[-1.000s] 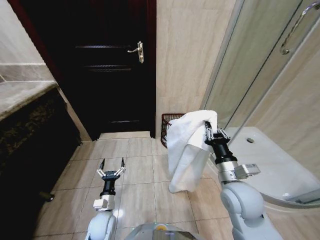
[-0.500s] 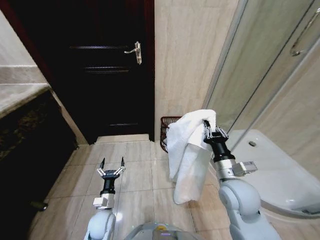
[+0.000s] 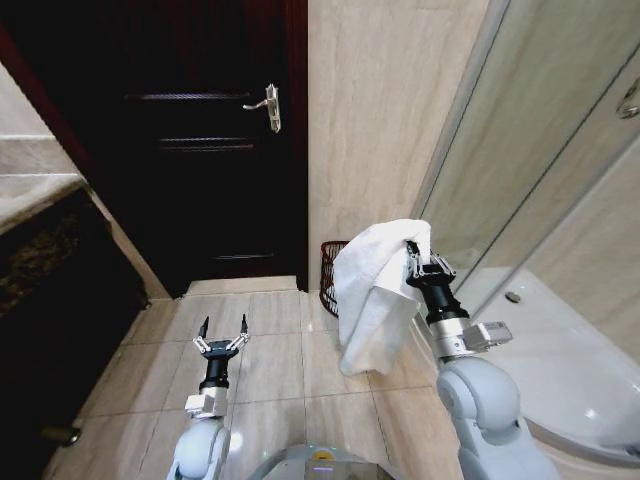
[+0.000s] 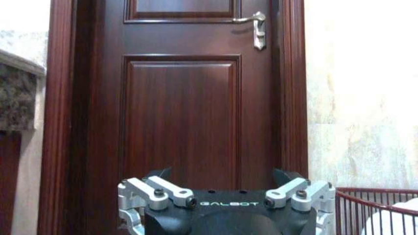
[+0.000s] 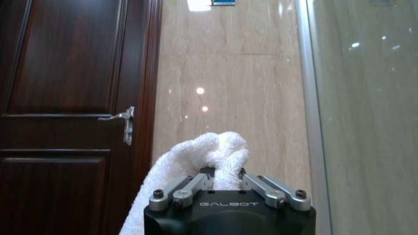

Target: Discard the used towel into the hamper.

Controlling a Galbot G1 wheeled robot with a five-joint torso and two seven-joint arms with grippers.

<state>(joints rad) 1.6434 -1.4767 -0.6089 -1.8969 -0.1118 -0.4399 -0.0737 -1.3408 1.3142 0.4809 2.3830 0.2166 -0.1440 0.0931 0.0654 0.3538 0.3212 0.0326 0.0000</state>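
Towel (image 3: 375, 290) — gripped by right end effector (image 3: 421, 263) | hamper (image 3: 330, 272) behind

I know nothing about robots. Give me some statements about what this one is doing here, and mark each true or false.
1. The right gripper is shut on the white towel. True.
2. The towel already lies in the hamper. False: it hangs from the gripper, above the floor.
3. The left gripper is open and holds nothing. True.
4. The hamper stands inside the shower. False: it stands on the floor by the wall, beside the dark door.
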